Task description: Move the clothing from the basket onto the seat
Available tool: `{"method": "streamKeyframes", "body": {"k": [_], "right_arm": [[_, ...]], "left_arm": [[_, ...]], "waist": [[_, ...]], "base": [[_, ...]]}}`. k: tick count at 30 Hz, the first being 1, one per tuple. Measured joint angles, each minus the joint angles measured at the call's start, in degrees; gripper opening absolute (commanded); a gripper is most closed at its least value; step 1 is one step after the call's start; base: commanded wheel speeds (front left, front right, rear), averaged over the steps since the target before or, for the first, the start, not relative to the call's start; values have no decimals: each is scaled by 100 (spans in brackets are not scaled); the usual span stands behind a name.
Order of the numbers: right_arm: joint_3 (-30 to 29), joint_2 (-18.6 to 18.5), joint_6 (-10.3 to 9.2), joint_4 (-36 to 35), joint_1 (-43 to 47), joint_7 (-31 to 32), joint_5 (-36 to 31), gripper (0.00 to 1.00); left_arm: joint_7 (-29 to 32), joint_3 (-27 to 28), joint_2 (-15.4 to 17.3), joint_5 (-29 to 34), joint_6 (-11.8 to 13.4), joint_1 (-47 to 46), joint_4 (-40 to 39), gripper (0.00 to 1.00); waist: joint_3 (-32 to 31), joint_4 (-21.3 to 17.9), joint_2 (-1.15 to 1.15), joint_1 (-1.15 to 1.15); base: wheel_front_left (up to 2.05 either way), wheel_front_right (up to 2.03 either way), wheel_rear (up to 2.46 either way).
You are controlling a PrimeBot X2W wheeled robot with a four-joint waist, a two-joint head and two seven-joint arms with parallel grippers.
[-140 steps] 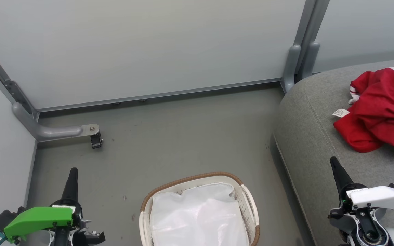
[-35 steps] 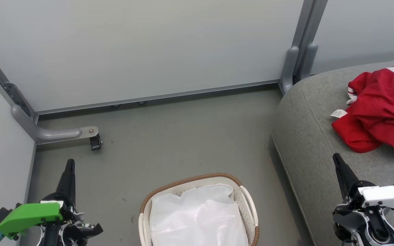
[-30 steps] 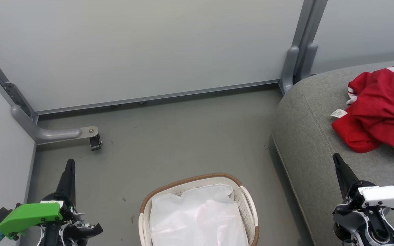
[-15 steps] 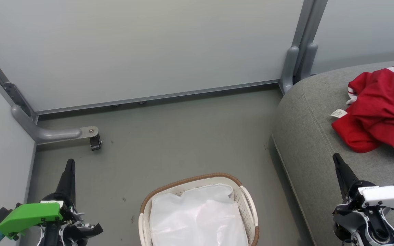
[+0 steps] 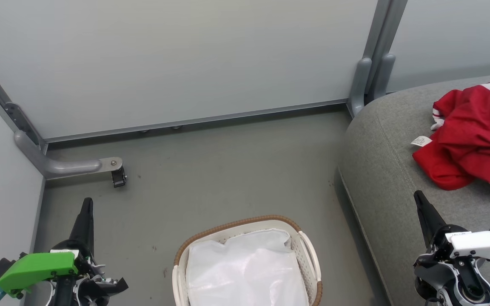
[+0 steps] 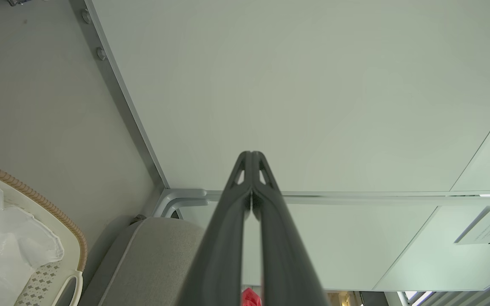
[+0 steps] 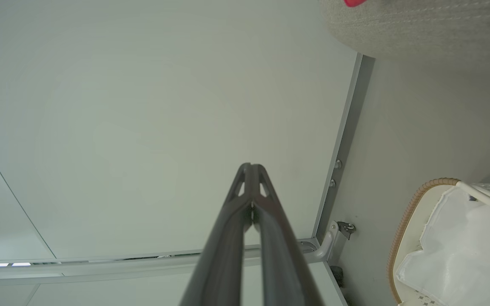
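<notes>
Left end effector: jaws pressed together, empty, low at the left.
Right end effector: jaws pressed together, empty, low at the right.

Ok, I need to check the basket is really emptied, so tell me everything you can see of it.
The basket is an oval white plastic tub with perforated walls, a brown woven rim and a white loop handle at its side. It stands upright on the grey floor, left of the seat and apart from it. Inside lies a crumpled white liner with nothing on top. The head view's bottom edge cuts off its near end. Nothing grips it.
</notes>
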Motion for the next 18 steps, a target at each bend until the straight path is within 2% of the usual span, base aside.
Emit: {"method": "streamKeyframes", "body": {"k": [18], "right_arm": [[0,0,0,0,0,0,0,0]], "left_arm": [[0,0,0,0,0,0,0,0]], "waist": [[0,0,0,0]], "base": [[0,0,0]]}}
